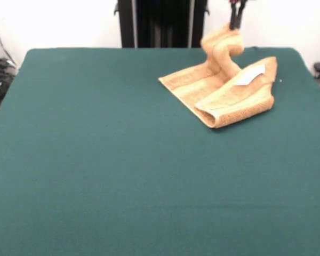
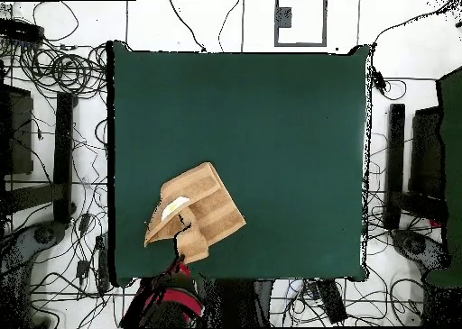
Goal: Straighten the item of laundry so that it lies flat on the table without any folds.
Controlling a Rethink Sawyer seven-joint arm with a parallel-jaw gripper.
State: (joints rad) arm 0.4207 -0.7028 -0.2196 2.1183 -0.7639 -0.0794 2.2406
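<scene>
The orange-tan towel (image 1: 224,93) lies folded over on itself at the far right of the green table (image 1: 96,160). Its white label (image 1: 250,76) faces up. My gripper (image 1: 236,25) comes down at the top edge and is shut on one end of the towel. That end hangs lifted and twisted above the table while the rest lies on the cloth. In the overhead view the towel (image 2: 203,208) is near the table's (image 2: 271,118) bottom-left edge, with the label (image 2: 174,206) on its left. The red and black arm (image 2: 176,294) reaches in just below it.
The robot's black pedestal (image 1: 160,24) stands behind the far edge. Cables and black equipment (image 2: 54,163) lie on the floor on both sides of the table. The towel is close to the table's edge on the robot's side.
</scene>
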